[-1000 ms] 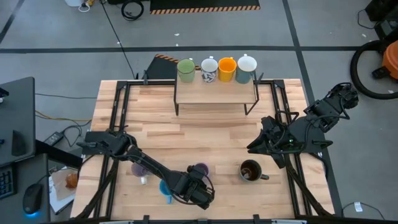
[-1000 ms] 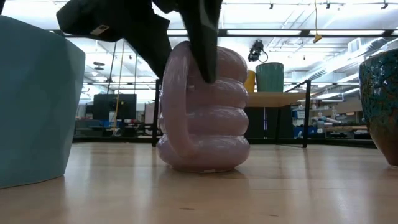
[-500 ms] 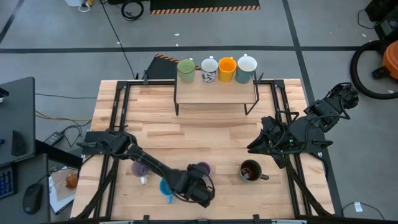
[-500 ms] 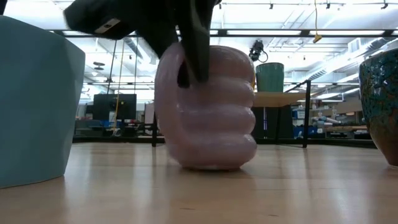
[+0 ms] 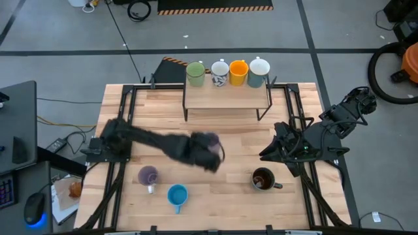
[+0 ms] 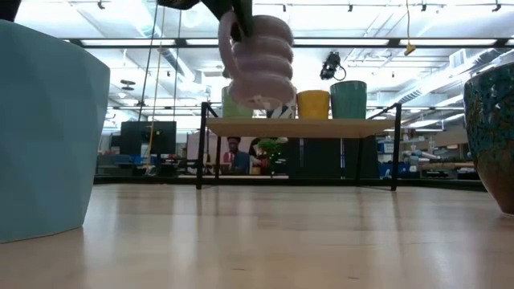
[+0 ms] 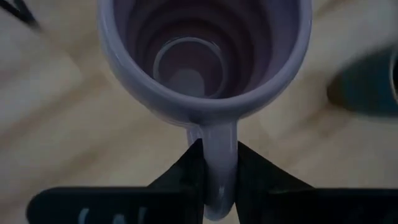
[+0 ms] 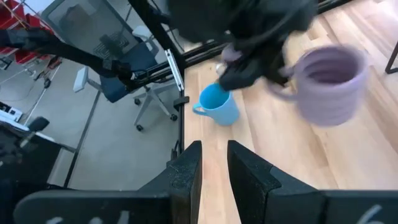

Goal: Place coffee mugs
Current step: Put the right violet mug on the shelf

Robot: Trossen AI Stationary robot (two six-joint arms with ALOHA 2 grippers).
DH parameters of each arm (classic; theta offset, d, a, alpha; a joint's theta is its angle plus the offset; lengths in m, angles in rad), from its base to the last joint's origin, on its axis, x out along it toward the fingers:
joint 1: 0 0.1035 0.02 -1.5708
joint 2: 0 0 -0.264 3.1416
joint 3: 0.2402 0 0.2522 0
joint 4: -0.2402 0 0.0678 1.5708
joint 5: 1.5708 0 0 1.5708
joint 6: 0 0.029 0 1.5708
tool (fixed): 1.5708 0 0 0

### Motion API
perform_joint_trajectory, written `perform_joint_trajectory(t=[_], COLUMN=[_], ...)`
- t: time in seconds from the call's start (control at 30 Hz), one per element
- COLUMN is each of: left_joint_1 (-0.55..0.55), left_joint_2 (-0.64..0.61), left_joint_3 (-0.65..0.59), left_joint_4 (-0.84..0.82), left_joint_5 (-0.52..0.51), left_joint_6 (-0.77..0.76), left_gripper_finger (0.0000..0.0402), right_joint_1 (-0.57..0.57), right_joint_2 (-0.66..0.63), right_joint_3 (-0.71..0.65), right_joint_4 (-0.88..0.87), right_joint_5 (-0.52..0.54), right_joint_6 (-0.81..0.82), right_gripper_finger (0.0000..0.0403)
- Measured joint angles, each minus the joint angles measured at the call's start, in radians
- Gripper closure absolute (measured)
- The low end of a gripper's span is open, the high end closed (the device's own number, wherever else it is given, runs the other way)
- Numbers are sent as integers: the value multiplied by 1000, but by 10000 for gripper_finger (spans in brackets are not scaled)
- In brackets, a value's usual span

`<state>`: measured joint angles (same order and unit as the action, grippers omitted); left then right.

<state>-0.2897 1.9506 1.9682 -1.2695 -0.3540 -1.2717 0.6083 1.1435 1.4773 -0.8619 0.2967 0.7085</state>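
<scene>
My left gripper (image 7: pixel 219 163) is shut on a light purple ribbed mug (image 5: pixel 204 142), which it holds in the air over the middle of the table, in front of the shelf (image 5: pixel 225 98). In the low view that mug (image 6: pixel 261 63) hangs above the tabletop. A second purple mug (image 5: pixel 149 175), a blue mug (image 5: pixel 177 194) and a dark brown mug (image 5: pixel 264 179) stand on their bases near the table's near edge. Green (image 5: pixel 194 72), white (image 5: pixel 219 72), orange (image 5: pixel 238 70) and teal-sided (image 5: pixel 258 69) mugs stand on the shelf. My right gripper (image 5: pixel 269 154) waits at the table's right side with a narrow gap between its fingers. My left gripper pinches the purple mug's handle (image 7: pixel 217 146) between its two fingers (image 7: pixel 186 168), one on each side of the loop. The fingers come from above, pointing down beside the mug's open mouth. The mug is lifted clear of the table and hangs nearly upright.
The shelf stands on thin black legs at the table's far edge, with open tabletop under it. Black rails (image 5: pixel 124 111) run along the table's left and right sides. The blue mug (image 6: pixel 44 128) and brown mug (image 6: pixel 494 136) flank the low view.
My left gripper has risen and swung from the table's near edge toward the far edge and the shelf, taking the purple mug with it. The mug stood on the table, tipped as it came up, and now hangs clear in the air.
</scene>
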Motion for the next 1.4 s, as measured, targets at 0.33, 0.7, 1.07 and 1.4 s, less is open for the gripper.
perform_joint_trajectory(t=[0.33,0.7,1.07,1.4], left_joint_1=[246,425,505,512], left_joint_2=[-122,-117,-97,-100], left_joint_3=[0,-1,-45,-95], left_joint_4=[-27,-65,-44,12], left_joint_5=[-153,-120,-38,-51], left_joint_6=[252,366,363,365], left_gripper_finger=[344,344,344,343], right_joint_1=[0,-3,-3,-3], right_joint_2=[0,0,0,0], right_joint_3=[0,0,0,0], right_joint_4=[2,16,24,31], right_joint_5=[50,52,51,51], right_joint_6=[-5,5,6,6], right_gripper_finger=[321,321,321,321])
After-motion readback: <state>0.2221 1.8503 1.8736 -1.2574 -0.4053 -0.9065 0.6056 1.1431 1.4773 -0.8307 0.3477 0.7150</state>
